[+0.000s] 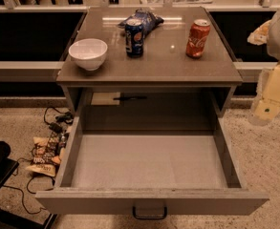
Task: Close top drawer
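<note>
Rightward, jaws flank the boxy grey top drawer [149, 163].

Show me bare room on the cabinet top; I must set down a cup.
Bare: front strip of the cabinet top, between bowl and red can. Crowded: back centre, blue can before chip bag. Gripper hangs beyond the right edge.

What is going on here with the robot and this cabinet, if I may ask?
The top drawer stands pulled far out, and its grey inside holds nothing. The robot's gripper hangs at the right edge of the view, beside the cabinet and apart from the drawer, well away from the handle at the front. A white bowl, a blue can, a red can and a bag sit on top. Closing has not yet begun.
</note>
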